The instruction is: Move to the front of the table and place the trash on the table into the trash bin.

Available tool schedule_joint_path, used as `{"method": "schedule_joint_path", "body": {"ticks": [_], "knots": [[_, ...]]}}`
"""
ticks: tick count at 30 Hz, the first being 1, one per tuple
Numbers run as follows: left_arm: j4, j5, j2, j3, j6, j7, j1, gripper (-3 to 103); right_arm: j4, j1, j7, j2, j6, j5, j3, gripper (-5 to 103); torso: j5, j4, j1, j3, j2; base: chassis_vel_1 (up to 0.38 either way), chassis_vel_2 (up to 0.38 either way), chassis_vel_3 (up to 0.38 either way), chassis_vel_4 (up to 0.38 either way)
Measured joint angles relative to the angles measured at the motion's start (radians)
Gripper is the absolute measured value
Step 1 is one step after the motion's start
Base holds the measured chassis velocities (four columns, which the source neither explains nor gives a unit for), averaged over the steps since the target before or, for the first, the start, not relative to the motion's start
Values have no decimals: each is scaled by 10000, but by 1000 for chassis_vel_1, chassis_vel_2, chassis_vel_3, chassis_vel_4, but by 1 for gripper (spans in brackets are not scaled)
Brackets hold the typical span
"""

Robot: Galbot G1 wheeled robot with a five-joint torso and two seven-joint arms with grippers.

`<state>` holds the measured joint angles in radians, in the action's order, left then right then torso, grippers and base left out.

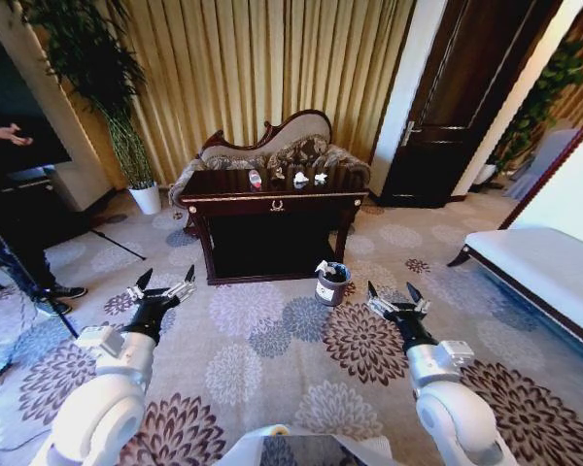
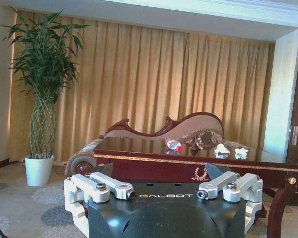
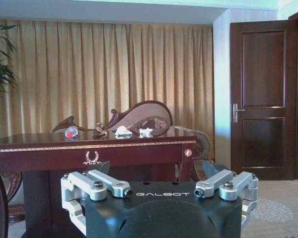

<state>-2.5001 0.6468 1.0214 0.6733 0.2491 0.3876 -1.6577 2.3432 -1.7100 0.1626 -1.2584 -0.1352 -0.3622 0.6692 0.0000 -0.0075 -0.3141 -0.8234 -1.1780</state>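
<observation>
The dark reddish-brown table (image 1: 272, 197) stands a few steps ahead on the patterned carpet. On its top lie a small clear bottle with a red cap (image 1: 255, 179), a greyish wrapper (image 1: 277, 177) and two white paper wads (image 1: 300, 180). The round dark trash bin (image 1: 331, 283) sits on the floor by the table's front right leg, with white scraps at its rim. My left gripper (image 1: 162, 282) and right gripper (image 1: 396, 294) are held low in front of me, both open and empty. The left wrist view shows the bottle (image 2: 174, 145) and wads (image 2: 221, 148) beyond the open left gripper (image 2: 160, 171). In the right wrist view the table (image 3: 89, 147) and bottle (image 3: 71, 132) lie beyond the open right gripper (image 3: 159, 168).
A carved sofa (image 1: 272, 146) stands behind the table before gold curtains. A tall plant in a white pot (image 1: 146, 199) is at the back left, a dark door (image 1: 457, 97) at the back right. A white bench (image 1: 549, 267) lines the right side. Tripod legs (image 1: 39, 282) stand at the left.
</observation>
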Motion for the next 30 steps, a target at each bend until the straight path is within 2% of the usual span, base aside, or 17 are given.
{"method": "schedule_joint_path", "body": {"ticks": [4, 5, 7, 8, 9, 12, 13, 14, 15, 16, 19, 20, 21, 22, 30], "knots": [[17, -3, 9, 20, -18, -33, -13, 100, -3, -40, -37, -39, 16, 1, 40, 100, 1, 2, 0, 0, 0, 0, 0, 0, 0], [83, -39, 63, 95, -92, -136, -63, 100, -26, -191, -206, -186, 98, 18, 215, 100, 1, 10, 0, 0, 0, 0, 0, 0, 0], [652, -333, 502, 645, -624, -775, -459, 100, -198, -1041, -1017, -913, 509, 125, 1183, 100, 0, -14, 0, 0, 0, 0, 0, 0, 0], [852, -436, 655, 832, -821, -1014, -598, 100, -152, -1158, -1133, -997, 539, 47, 1294, 100, 4, -15, 0, 1, 0, 0, 0, 0, 0], [852, -436, 655, 832, -821, -1014, -598, 100, -152, -1158, -1133, -997, 539, 47, 1294, 100, 4, -15, 0, 1, 0, 0, 0, 0, 0], [1913, -1002, 1494, 1890, -1871, -2269, -1348, 100, 277, -1262, -1256, -1103, 424, -140, 1460, 100, -2, 7, 0, 0, 0, 0, 0, 0, 0], [2181, -1142, 1706, 2156, -2136, -2593, -1535, 100, 384, -1263, -1242, -1109, 311, -152, 1460, 100, 0, 6, 0, 0, 0, 0, 0, 0, 0], [2181, -1142, 1706, 2156, -2136, -2593, -1535, 100, 384, -1263, -1242, -1109, 311, -152, 1460, 100, 0, 6, 0, 0, 0, 0, 0, 0, 0], [2394, -1256, 1871, 2357, -2349, -2849, -1684, 100, 491, -1266, -1216, -1118, 191, -164, 1461, 100, 0, 4, -1, 0, 0, 0, 0, 0, 0], [2809, -1478, 2199, 2763, -2757, -3345, -1973, 100, 630, -1279, -1174, -1143, 59, -179, 1451, 100, -1, -1, 0, 0, 0, 0, 0, 0, 0], [3208, -1673, 2621, 3335, -3347, -4074, -2405, 100, 812, -1314, -1133, -1184, -77, -179, 1409, 100, -10, 9, 0, 1, -1, 0, 0, 0, 0], [3208, -1673, 2621, 3335, -3347, -4074, -2405, 100, 812, -1314, -1133, -1184, -77, -179, 1409, 100, -10, 9, 0, 1, -1, 0, 0, 0, 0], [3139, -1654, 2681, 3427, -3516, -4270, -2501, 100, 833, -1290, -1114, -1190, -125, -179, 1399, 100, 8, 0, 1, 1, -1, 0, 0, 0, 0], [3132, -1650, 2720, 3400, -3564, -4353, -2523, 100, 832, -1255, -1086, -1183, -159, -193, 1400, 100, 5, -5, 1, 1, -1, 0, 0, 0, 0], [3028, -1676, 2771, 3235, -3581, -4383, -2573, 100, 1104, -975, -828, -975, -556, -742, 1414, 100, 1, 0, 1, 0, 0, 0, 0, 0, 0]]}}
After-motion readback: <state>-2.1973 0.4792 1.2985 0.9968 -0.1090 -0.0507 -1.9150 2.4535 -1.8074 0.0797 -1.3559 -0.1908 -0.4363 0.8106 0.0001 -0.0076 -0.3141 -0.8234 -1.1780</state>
